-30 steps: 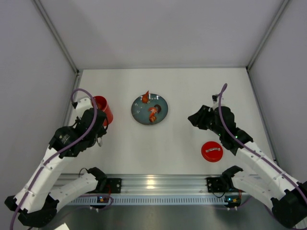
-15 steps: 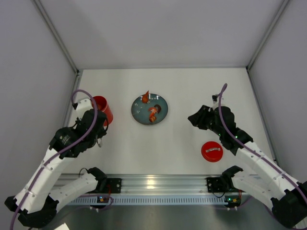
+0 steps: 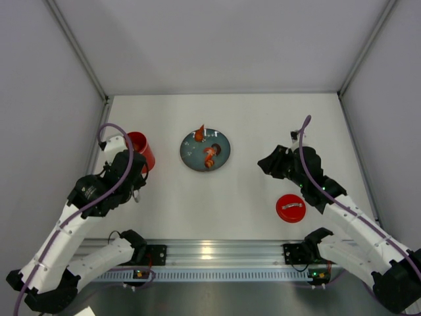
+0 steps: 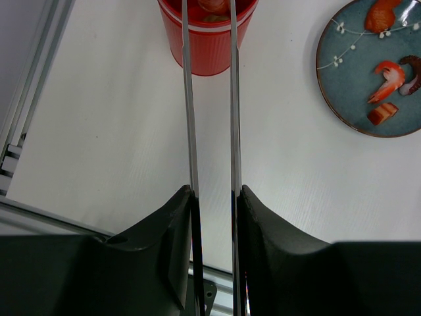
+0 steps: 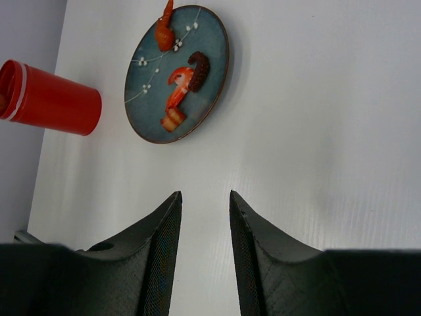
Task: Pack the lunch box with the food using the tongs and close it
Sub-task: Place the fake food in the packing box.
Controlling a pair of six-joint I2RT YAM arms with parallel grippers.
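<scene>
My left gripper (image 4: 216, 187) is shut on the slim silver tongs (image 4: 187, 99). Their two arms run forward to the mouth of the red lunch box (image 4: 207, 52), where food (image 4: 214, 5) shows between them. The frame edge cuts off the tips. In the top view the lunch box (image 3: 141, 150) stands at the left, just beyond my left gripper (image 3: 137, 172). More food (image 3: 209, 155) lies on the blue-grey plate (image 3: 191, 158): orange pieces and a dark sausage bit (image 5: 198, 69). My right gripper (image 5: 205, 194) hangs open above bare table, right of the plate, holding nothing.
The flat red lid (image 3: 290, 208) lies on the table at the front right, near my right arm. Grey walls close in the table on the left, right and back. A metal rail (image 3: 210, 250) runs along the near edge.
</scene>
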